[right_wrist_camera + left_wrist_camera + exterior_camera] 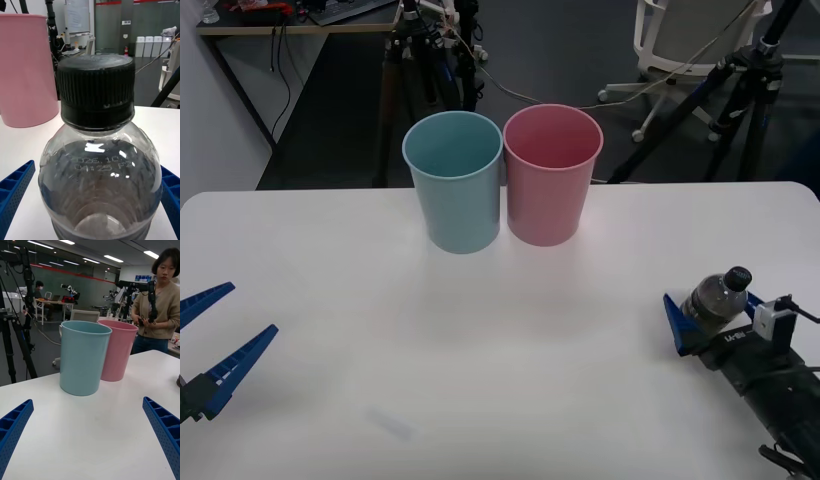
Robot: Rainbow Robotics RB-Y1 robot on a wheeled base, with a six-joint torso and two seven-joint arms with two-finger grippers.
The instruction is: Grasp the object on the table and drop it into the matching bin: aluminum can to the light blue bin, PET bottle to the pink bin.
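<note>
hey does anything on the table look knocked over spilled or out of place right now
Nothing stands out. The light blue bin and pink bin stand upright side by side, and the capped PET bottle sits between the right end effector's fingers with nothing spilled.

Robotics lab: tripods (740,90) standing round the white table (480,350), cables trailing on dark floor, workbench (56,303) with equipment sitting behind.

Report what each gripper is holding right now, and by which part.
The right gripper has its blue fingers on either side of the PET bottle at its body, below the black cap. The left gripper is open and holds nothing.
</note>
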